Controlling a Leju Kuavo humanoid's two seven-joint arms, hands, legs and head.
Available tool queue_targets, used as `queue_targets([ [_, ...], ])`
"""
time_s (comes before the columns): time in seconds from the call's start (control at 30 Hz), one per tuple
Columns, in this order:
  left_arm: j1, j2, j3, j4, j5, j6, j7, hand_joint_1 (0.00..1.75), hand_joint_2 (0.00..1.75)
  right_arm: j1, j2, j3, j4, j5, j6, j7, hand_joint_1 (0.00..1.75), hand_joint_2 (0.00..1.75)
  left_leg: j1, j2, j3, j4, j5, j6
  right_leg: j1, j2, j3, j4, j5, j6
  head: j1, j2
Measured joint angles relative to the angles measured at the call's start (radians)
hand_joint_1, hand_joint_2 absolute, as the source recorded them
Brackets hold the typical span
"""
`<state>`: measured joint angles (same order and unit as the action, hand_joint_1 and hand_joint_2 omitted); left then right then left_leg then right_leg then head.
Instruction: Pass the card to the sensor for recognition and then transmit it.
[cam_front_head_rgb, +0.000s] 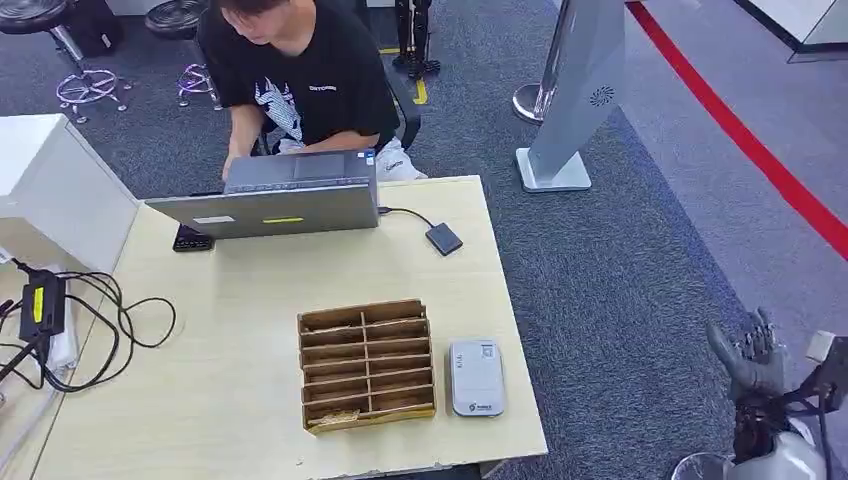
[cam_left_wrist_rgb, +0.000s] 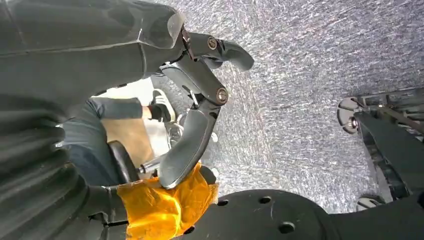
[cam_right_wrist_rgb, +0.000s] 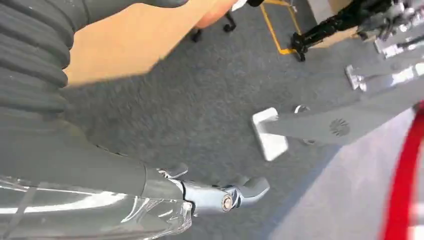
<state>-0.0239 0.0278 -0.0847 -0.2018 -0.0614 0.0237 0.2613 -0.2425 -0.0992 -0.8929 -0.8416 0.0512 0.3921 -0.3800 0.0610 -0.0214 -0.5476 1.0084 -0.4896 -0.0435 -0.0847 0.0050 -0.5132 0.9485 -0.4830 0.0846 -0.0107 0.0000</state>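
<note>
Right robot hand (cam_front_head_rgb: 752, 352) sits closest to us, raised off to the side of the tabletop (cam_front_head_rgb: 250, 400) over the grey carpet, fingers apart and gripping nothing. Down by the robot's flank hangs the left robot hand (cam_left_wrist_rgb: 200, 95), fingers spread loosely over the floor, also holding nothing. On the tabletop a cardboard slotted rack (cam_front_head_rgb: 367, 364) stands near the front edge, and just beside it lies the pale grey sensor (cam_front_head_rgb: 476, 377), flat and face up. Cards? Something thin seems to sit in the rack's front slot, but I cannot make out a card for sure. Behind, a person (cam_front_head_rgb: 300, 80) works at a laptop (cam_front_head_rgb: 275, 205), with a tangle of black cable (cam_front_head_rgb: 110, 330) off to one side. So the job looks barely begun; I'd say the right robot hand should reach forward past the table's right side, toward the seated person, and take a card from him.
</note>
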Motion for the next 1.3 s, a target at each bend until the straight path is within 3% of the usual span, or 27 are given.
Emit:
queue_targets([
  [0.27,-0.002,-0.004,0.001,0.003,-0.018,-0.002,0.001,0.0,1.75,-0.034,0.002,0.237,-0.125,0.105,-0.149,-0.014,0.0,1.75,0.0,0.0,0.0,0.0,0.0,0.0,0.0,0.0,0.0,0.0,0.0,0.0,0.0,0.0],
  [0.57,-0.009,-0.009,0.001,0.003,-0.051,-0.015,0.001,0.0,1.75,-0.182,0.023,0.508,-0.121,0.218,-0.275,0.034,0.0,1.75,0.0,-0.001,-0.001,0.0,0.001,0.0,0.0,-0.001,0.001,0.001,0.0,0.0,0.0,0.0],
  [0.6,-0.011,-0.01,0.001,0.003,-0.056,-0.017,0.001,0.0,1.75,-0.2,0.026,0.532,-0.113,0.23,-0.287,0.042,0.0,0.0,0.0,-0.001,0.0,0.0,0.001,0.0,0.0,-0.001,0.001,0.001,0.0,0.0,0.0,0.0],
  [0.67,-0.016,-0.01,0.001,0.004,-0.063,-0.021,0.003,0.0,1.75,-0.234,0.032,0.581,-0.094,0.257,-0.309,0.058,0.0,0.0,0.0,-0.001,-0.001,0.0,0.001,0.0,0.0,-0.001,0.001,0.001,0.0,0.0,0.0,0.0],
  [0.7,-0.018,-0.011,0.0,0.004,-0.068,-0.023,0.004,0.0,1.75,-0.253,0.035,0.604,-0.083,0.27,-0.319,0.068,0.0,1.75,0.0,-0.002,-0.001,0.0,0.001,0.0,0.0,-0.001,0.001,0.001,0.0,0.0,0.0,0.0],
  [1.3,-0.044,-0.024,-0.035,0.004,-0.139,-0.057,0.012,0.0,1.75,-0.55,0.078,1.017,0.128,0.58,-0.503,0.234,0.0,1.75,0.0,-0.002,0.0,0.0,0.002,0.0,0.0,-0.001,0.0,0.002,0.0,0.0,0.0,0.0],
])
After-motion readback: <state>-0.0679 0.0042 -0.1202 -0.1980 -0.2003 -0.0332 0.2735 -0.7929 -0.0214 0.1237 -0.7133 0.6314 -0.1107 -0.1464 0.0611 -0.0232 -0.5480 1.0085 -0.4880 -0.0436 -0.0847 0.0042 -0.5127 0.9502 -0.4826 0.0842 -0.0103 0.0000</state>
